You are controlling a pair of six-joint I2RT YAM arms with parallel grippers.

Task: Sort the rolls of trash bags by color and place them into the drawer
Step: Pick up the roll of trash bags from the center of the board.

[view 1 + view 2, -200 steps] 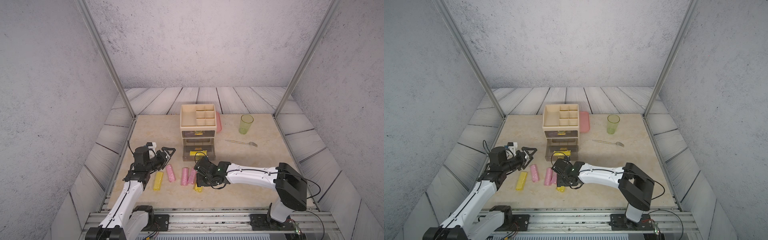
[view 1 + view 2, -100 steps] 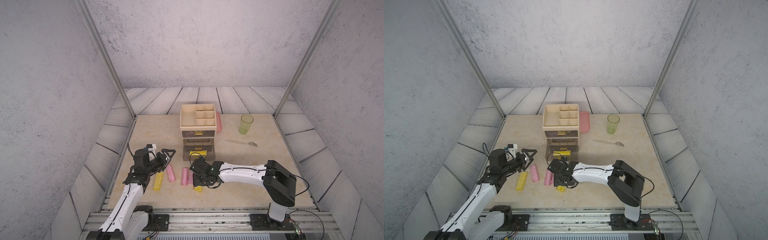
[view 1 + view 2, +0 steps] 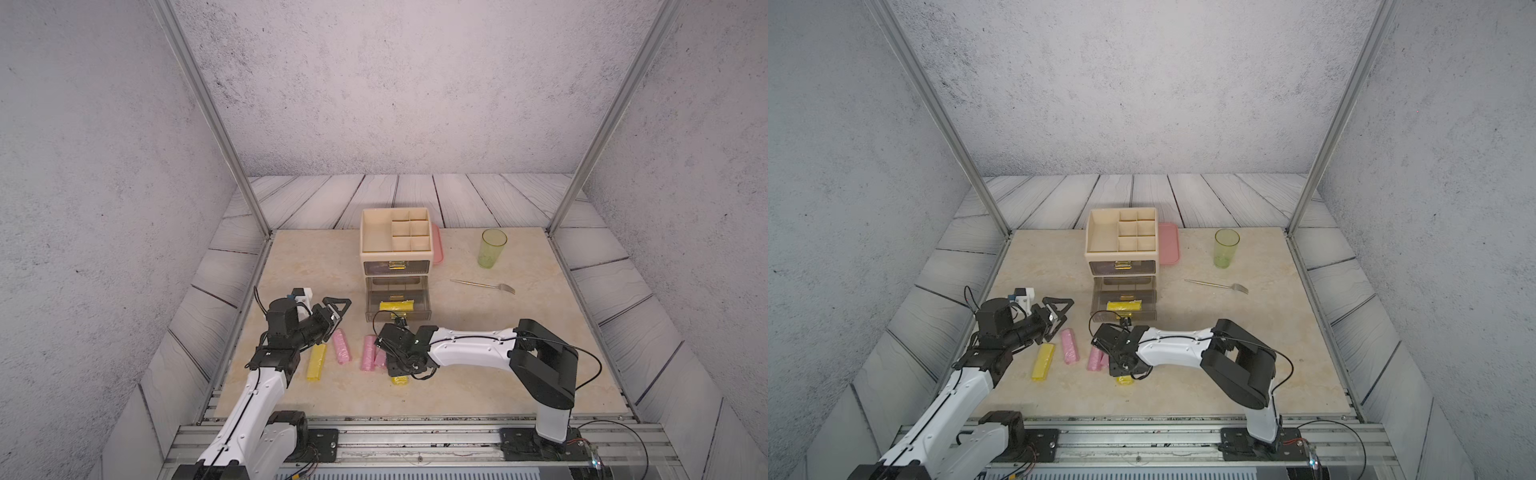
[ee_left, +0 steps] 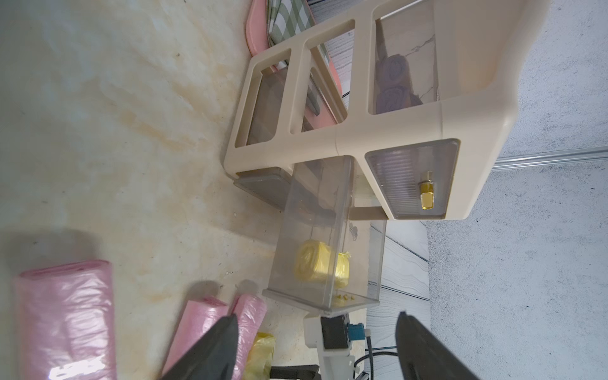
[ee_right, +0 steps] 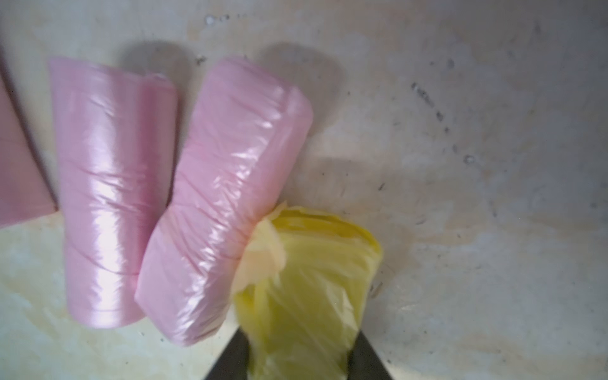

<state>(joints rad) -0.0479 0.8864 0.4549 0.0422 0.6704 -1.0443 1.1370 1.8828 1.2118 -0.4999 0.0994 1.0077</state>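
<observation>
At 6 o'clock on the table (image 3: 478, 374), the right tool (image 5: 299, 334) is pinching the crinkled yellow roll (image 5: 312, 279), with one dark finger pressing on each side of it. Toward 9 o'clock from that grip, two pink rolls are lying side by side. The nearer pink roll (image 5: 227, 204) is touching the loose flap at the yellow roll's end, and the second pink roll (image 5: 108, 197) is lying just beside it.

Farther toward 9 o'clock, the third pink roll (image 3: 342, 346) is lying on its own. Past it, the loose yellow roll (image 3: 316, 361) is lying flat near the table's 8 o'clock edge. The left tool (image 3: 338, 309) is hanging above the table near the far end of the third pink roll. Its fingers are spread wide and are holding nothing.

Toward 12 o'clock, the middle drawer (image 3: 370, 299) is standing pulled out of the cream cabinet (image 3: 376, 232), and the stored yellow roll (image 3: 397, 306) is lying crosswise inside it. In the left wrist view, two purple rolls (image 4: 393, 85) are showing through the clear side of the closed top drawer.

At 2 o'clock, a fork (image 3: 482, 285) is lying flat, and beyond it a green cup (image 3: 492, 248) is standing upright. A pink tray (image 3: 437, 245) is showing just behind the cabinet.
</observation>
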